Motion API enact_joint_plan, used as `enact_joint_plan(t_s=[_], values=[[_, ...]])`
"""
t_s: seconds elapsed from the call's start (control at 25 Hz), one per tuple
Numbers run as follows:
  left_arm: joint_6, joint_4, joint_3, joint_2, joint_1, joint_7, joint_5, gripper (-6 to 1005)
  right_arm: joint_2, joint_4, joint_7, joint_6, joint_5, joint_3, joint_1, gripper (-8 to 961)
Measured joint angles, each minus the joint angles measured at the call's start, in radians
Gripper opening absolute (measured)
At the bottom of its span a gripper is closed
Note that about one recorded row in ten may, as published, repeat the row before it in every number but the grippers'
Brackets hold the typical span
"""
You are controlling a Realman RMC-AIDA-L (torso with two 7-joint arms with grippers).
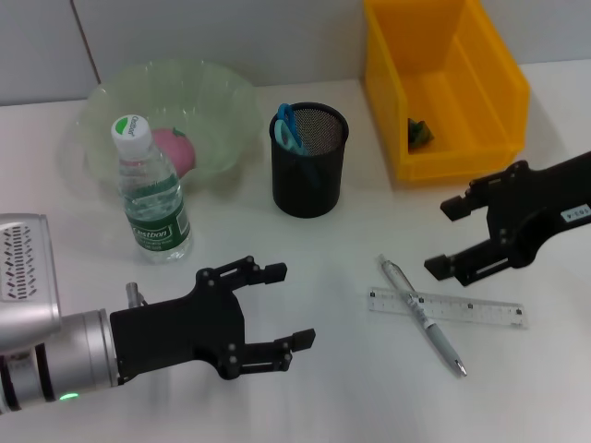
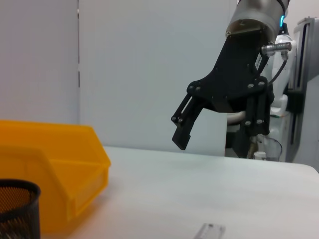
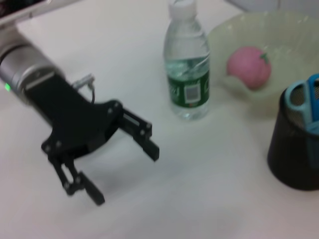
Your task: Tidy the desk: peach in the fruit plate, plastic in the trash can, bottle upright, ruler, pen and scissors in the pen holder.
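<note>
L arm reaches in low, left gripper (image 1: 282, 306) fingers spread wide, empty, hovering just in front of the bottle (image 1: 150, 194). R arm comes in well to the bottle's right, right gripper (image 1: 450, 237) also open, empty.

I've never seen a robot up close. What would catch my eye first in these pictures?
Probably the two black claws: the left gripper and right gripper, both open above the white desk. Between them a pen lies crossed over a clear ruler. At the back sits a bright yellow bin.
</note>
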State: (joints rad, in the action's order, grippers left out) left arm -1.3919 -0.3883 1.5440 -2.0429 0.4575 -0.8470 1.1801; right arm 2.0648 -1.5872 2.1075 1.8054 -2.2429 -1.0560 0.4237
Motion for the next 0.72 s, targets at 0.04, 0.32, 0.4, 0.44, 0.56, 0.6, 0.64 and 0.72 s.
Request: enact_joint_plan(t_s=[0.04,0.32,0.4,0.44,0.56,0.6,0.64,0.72], values=[[-0.002,0.0,-0.003,0.002,0.0,-0.006,0.01,849,0.0,0.011,-0.012,0.005,-0.012,-0.002,0.008,832],[-0.004,-0.001,-0.007,0.012,-0.001,-0.022,0.021,849,0.01,0.145,-0.057,-0.031,-0.121,-0.062,0.085,832],[-0.004,-0.001,-0.007,0.014,0.0,-0.025,0.021,849,0.01,0.17,-0.055,-0.057,-0.149,-0.093,0.1,833],[-0.004,-0.001,-0.007,0.015,0.0,-0.028,0.021,849,0.01,0.177,-0.054,-0.068,-0.162,-0.111,0.105,833],[-0.003,-0.001,-0.007,0.017,0.001,-0.032,0.022,849,0.012,0.189,-0.052,-0.088,-0.191,-0.159,0.113,833],[-0.002,-0.001,-0.007,0.017,0.002,-0.032,0.023,849,0.012,0.194,-0.051,-0.097,-0.195,-0.173,0.115,833],[0.0,-0.001,-0.007,0.017,0.002,-0.032,0.023,849,0.012,0.199,-0.05,-0.105,-0.196,-0.185,0.116,833],[0.002,-0.001,-0.007,0.017,0.002,-0.032,0.023,849,0.013,0.214,-0.05,-0.128,-0.198,-0.21,0.118,833]])
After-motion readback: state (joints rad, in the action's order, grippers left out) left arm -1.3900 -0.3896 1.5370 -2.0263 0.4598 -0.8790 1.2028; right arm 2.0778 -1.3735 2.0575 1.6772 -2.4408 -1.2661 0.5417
